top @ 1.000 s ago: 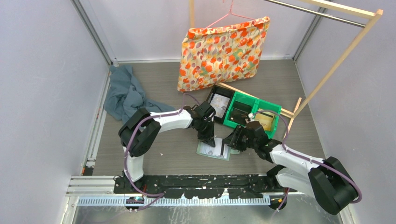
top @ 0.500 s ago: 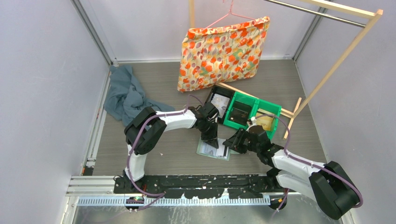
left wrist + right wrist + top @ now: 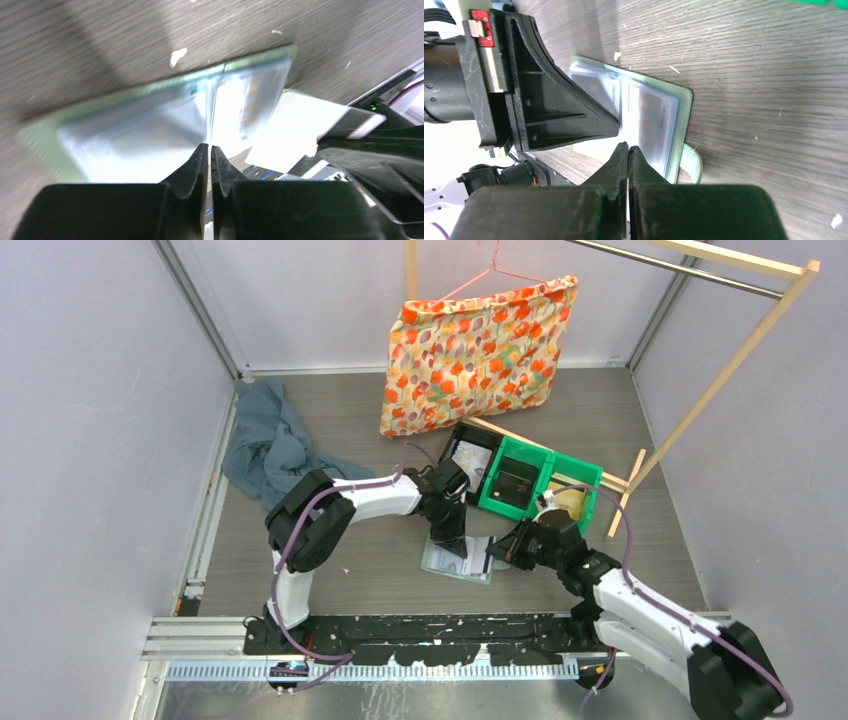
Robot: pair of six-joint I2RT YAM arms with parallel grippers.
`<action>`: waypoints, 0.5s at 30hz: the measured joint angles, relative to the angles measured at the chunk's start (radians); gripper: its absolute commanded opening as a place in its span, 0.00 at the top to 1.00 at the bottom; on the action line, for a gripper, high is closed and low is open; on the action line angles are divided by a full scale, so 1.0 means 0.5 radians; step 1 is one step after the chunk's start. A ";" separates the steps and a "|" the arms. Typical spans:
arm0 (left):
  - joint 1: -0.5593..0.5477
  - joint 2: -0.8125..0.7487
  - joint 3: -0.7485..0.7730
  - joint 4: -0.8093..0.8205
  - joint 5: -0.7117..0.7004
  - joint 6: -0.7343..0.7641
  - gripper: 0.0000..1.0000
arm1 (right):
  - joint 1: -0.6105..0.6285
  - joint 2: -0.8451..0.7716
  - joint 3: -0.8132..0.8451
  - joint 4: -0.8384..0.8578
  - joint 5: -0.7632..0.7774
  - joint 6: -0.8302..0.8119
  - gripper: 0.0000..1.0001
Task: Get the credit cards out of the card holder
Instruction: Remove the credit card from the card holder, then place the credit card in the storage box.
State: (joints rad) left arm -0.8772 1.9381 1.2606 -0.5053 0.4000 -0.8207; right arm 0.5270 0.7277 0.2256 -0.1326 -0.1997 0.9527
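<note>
The pale green card holder [image 3: 440, 560] lies open on the table between both arms, its clear pockets facing up [image 3: 651, 120]. My left gripper [image 3: 452, 543] points down onto its middle. Its jaws [image 3: 209, 146] are shut on a thin pocket leaf of the holder [image 3: 125, 135]. My right gripper [image 3: 494, 557] is at the holder's right edge. Its jaws [image 3: 628, 147] are shut on the edge of a white credit card [image 3: 300, 130], which sticks partway out of the holder [image 3: 479, 552]. Other cards show faintly inside the pockets.
Just behind the holder stand green bins [image 3: 545, 480] and a black bin [image 3: 470, 460]. A blue-grey cloth [image 3: 265, 440] lies at the back left. A flowered pillow [image 3: 480, 350] hangs from a hanger, and a wooden rack [image 3: 720, 380] stands on the right.
My right gripper has closed on the white card and its arm has drawn slightly to the right. My left gripper shifted a little right onto the holder and then stayed there.
</note>
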 measured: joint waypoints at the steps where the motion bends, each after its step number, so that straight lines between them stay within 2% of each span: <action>1: 0.000 -0.035 0.003 -0.046 -0.034 0.014 0.87 | 0.000 -0.056 0.027 -0.065 0.010 -0.020 0.99; 8: 0.027 -0.427 0.071 -0.323 -0.327 0.060 0.80 | 0.000 -0.228 0.393 -0.529 0.107 -0.244 0.99; 11: 0.103 -0.621 0.072 -0.367 -0.333 0.087 0.79 | 0.000 -0.135 0.666 -0.716 0.239 -0.393 0.99; 15: 0.307 -0.818 0.072 -0.473 -0.407 0.116 0.78 | 0.000 0.185 1.163 -0.914 0.394 -0.640 0.99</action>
State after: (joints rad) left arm -0.7238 1.5291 1.2968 -0.7418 0.1967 -0.7628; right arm 0.5270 0.8200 0.8070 -0.5896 -0.0025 0.6327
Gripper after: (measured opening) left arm 0.208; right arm 0.020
